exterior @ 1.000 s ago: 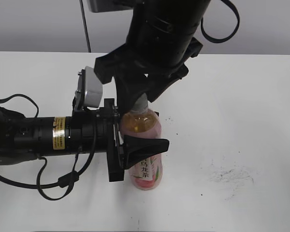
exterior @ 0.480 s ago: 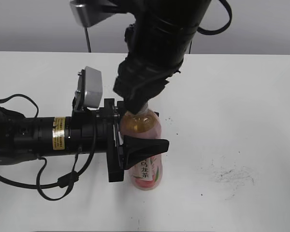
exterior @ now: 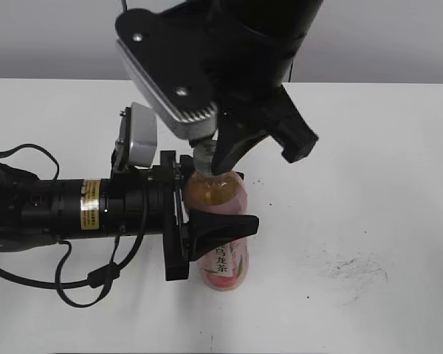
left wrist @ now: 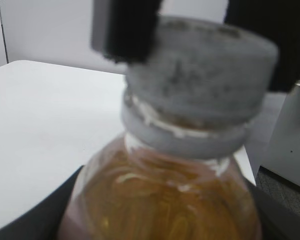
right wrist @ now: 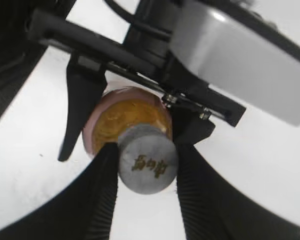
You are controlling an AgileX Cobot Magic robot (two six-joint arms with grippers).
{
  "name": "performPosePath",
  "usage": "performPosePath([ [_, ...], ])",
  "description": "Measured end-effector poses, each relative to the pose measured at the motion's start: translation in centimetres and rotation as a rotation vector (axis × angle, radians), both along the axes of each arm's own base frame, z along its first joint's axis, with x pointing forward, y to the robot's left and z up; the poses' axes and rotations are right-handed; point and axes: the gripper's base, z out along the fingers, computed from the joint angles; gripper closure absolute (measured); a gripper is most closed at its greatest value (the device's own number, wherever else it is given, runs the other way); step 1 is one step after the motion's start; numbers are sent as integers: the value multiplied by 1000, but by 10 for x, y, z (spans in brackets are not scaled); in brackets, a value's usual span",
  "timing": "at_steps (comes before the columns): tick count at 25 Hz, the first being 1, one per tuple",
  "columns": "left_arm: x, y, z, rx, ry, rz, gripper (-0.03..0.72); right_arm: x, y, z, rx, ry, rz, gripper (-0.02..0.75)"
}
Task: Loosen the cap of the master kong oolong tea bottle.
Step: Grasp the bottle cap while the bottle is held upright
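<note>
The oolong tea bottle (exterior: pixel 220 206) stands upright on the white table, amber tea inside, pink label low down. My left gripper (exterior: pixel 207 228) is shut on the bottle's body from the left. The grey cap (exterior: pixel 204 155) sits on the neck. My right gripper (exterior: pixel 210 158) comes down from above and is shut on the cap. In the right wrist view the cap (right wrist: pixel 147 159) with its mark sits pinched between the two black ribbed fingers (right wrist: pixel 146 165). In the left wrist view the cap (left wrist: pixel 200 80) and bottle shoulder (left wrist: pixel 160 200) fill the frame, blurred.
The white table (exterior: pixel 369 184) stretches all round the bottle. Grey scuff marks (exterior: pixel 354 269) lie on it to the right. A grey wall runs behind the table's far edge. The left arm's black cable (exterior: pixel 81 284) loops on the table.
My right gripper has rotated about the cap, its wrist and camera housing swinging round to the left front. The bottle and left gripper stayed in place.
</note>
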Motion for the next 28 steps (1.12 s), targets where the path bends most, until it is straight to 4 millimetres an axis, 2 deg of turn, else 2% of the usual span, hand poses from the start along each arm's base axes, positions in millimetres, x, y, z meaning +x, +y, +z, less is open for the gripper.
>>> performPosePath([
  [5,0,0,0,0,-1,0,244,0,0,1,-26,-138,401,465],
  [10,0,0,0,0,1,2,244,0,0,3,-45,-233,674,465],
  [19,1,0,0,-1,6,7,244,1,0,3,-71,-333,948,465],
  [28,0,0,0,0,8,5,244,1,0,4,-82,-373,1048,465],
])
